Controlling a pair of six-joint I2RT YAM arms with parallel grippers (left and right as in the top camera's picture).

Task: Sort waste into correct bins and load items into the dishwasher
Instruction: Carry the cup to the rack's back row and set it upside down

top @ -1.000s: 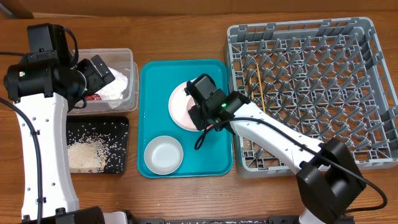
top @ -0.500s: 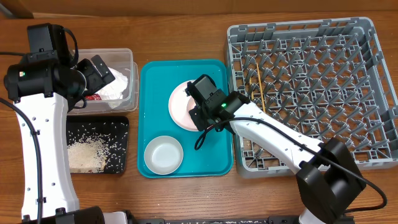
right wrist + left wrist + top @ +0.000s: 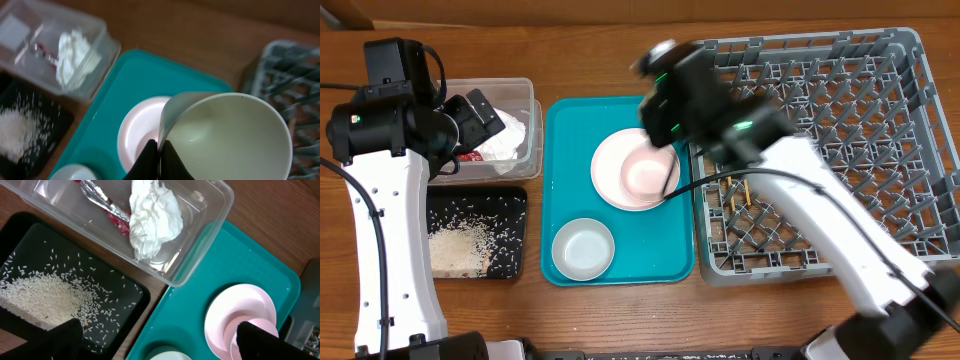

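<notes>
My right gripper [image 3: 159, 152] is shut on the rim of the small white cup [image 3: 230, 135] and holds it in the air above the teal tray, near the dish rack's left edge [image 3: 705, 260]. In the overhead view that arm [image 3: 665, 80] is blurred. A pale pink bowl on a pink plate and a whitish bowl [image 3: 583, 248] lie on the tray. My left gripper [image 3: 157, 330] is open and empty, hovering by the clear tub [image 3: 525, 95], which holds the white tissue [image 3: 152, 217] and the red-and-white wrapper [image 3: 107, 210]. Rice [image 3: 40, 297] lies in the black tray [image 3: 515, 200]. Chopsticks [image 3: 741, 193] lie in the rack.
The teal serving tray [image 3: 565, 130] sits between the bins on the left and the grey rack on the right. The clear tub stands behind the black tray. Bare wooden table [image 3: 610, 60] runs along the far side.
My right gripper has risen off the pink bowl and plate with the white cup and swung toward the far side, near the rack. The left arm has not moved.
</notes>
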